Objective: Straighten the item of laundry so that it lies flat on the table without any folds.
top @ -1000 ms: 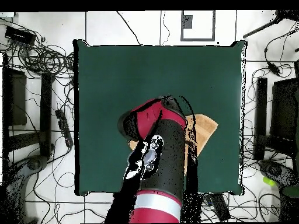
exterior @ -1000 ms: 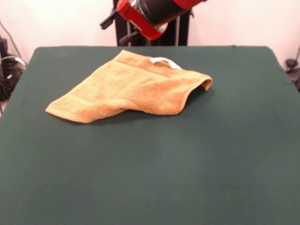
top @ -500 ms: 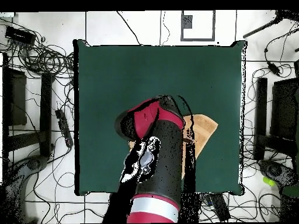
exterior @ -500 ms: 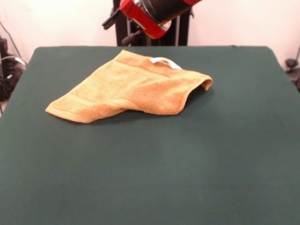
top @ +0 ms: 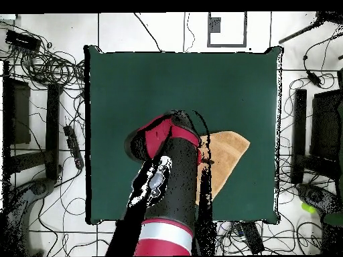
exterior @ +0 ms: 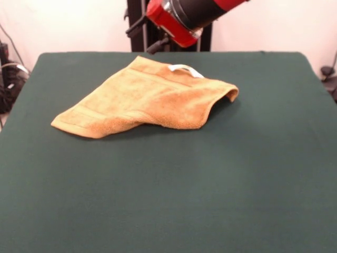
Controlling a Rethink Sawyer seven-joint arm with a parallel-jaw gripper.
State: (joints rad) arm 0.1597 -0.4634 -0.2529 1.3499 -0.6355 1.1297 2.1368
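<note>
The item of laundry [exterior: 147, 97] is an orange-tan towel lying crumpled on the far half of the table [exterior: 210, 184]. Its right corner [exterior: 231, 94] is doubled over, and a white tag [exterior: 185, 69] loops up at its far edge. A woven band runs along its near-left edge. High above the towel's far side hangs the red and black arm [exterior: 181, 18]. My gripper [exterior: 147, 36] shows only as dark pieces at the arm's end, apart from the towel. In the overhead view the arm [top: 167, 194] hides most of the towel [top: 224, 157].
The green table [top: 167, 87] reaches well beyond the towel on every side but the far one. Tangled cables [top: 47, 63] and dark equipment [top: 17, 114] lie on the floor around it. More cables [exterior: 8, 74] show past the table's left edge.
The arm's end has swung right in the front view and left in the overhead view, uncovering more of the towel there. The towel has not moved.
</note>
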